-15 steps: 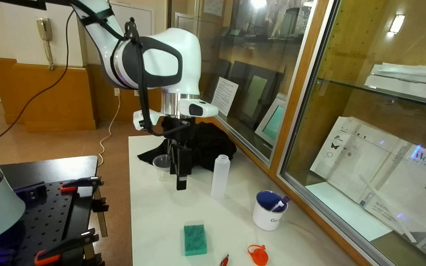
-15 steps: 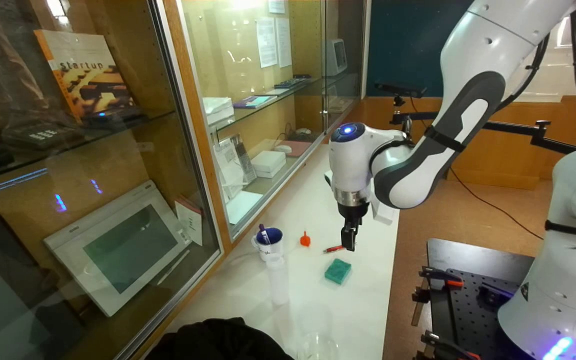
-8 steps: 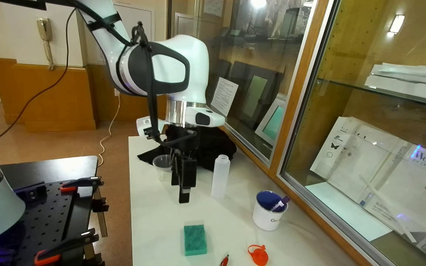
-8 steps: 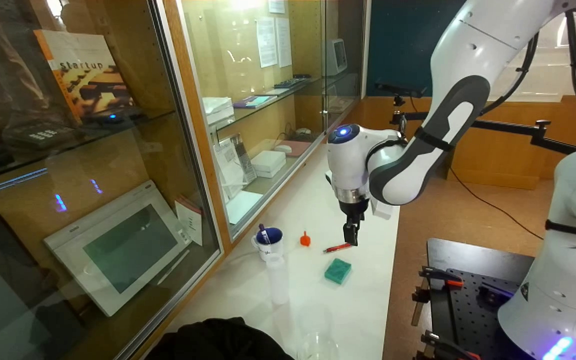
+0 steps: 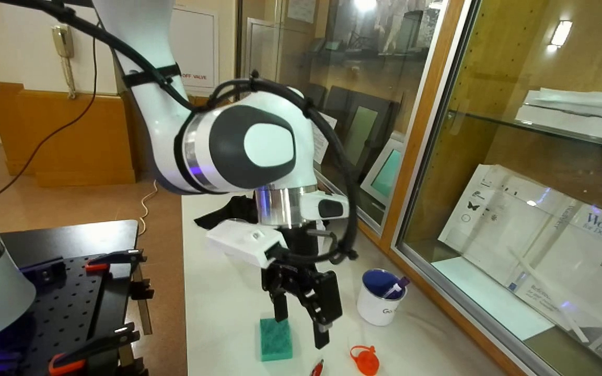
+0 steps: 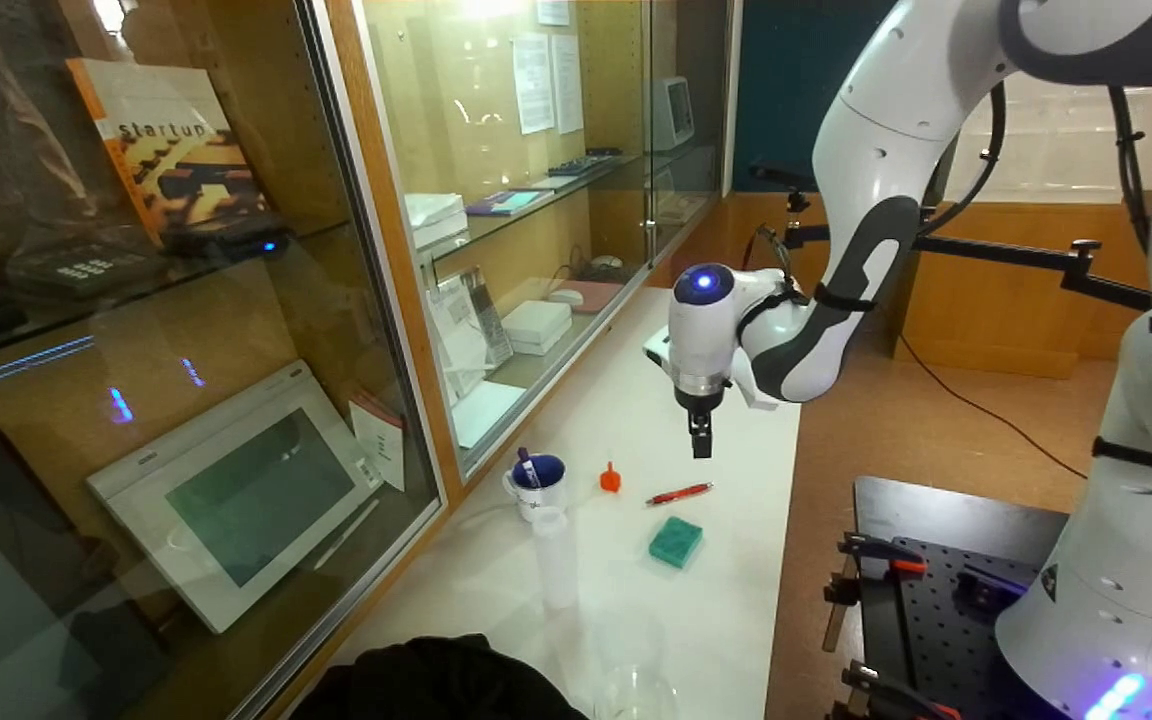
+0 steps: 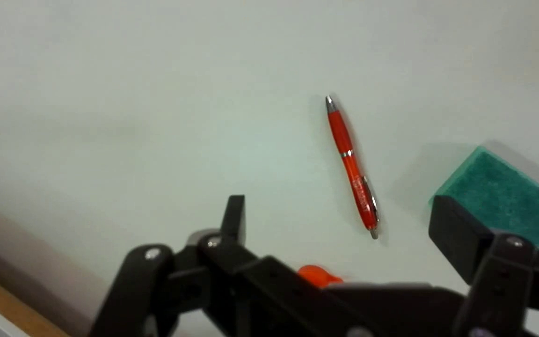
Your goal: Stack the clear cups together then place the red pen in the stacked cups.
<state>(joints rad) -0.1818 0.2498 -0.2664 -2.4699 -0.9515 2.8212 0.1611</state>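
The red pen (image 7: 353, 168) lies on the white table below my gripper in the wrist view. It also shows whole in an exterior view (image 6: 679, 494), and only its end shows at the bottom edge in an exterior view (image 5: 317, 368). My gripper (image 7: 337, 215) is open and empty, above the table. Its fingers stand wide apart, also in an exterior view (image 5: 301, 326). The clear cups (image 6: 634, 690) stand at the bottom edge of an exterior view, near the black cloth. I cannot tell how many cups are nested there. The arm mostly hides them in the opposite view.
A green sponge (image 5: 276, 339) lies beside the pen. A red-orange cap (image 5: 368, 361) lies on the pen's other side. A white mug (image 5: 379, 308) with a purple marker stands by the glass cabinet. A whitish bottle (image 6: 556, 575) and a black cloth (image 6: 436, 685) are farther along.
My gripper has moved away from the cups, past the sponge toward the pen. The wrist has turned, so both fingers now show apart. The pen is no longer partly hidden by the gripper.
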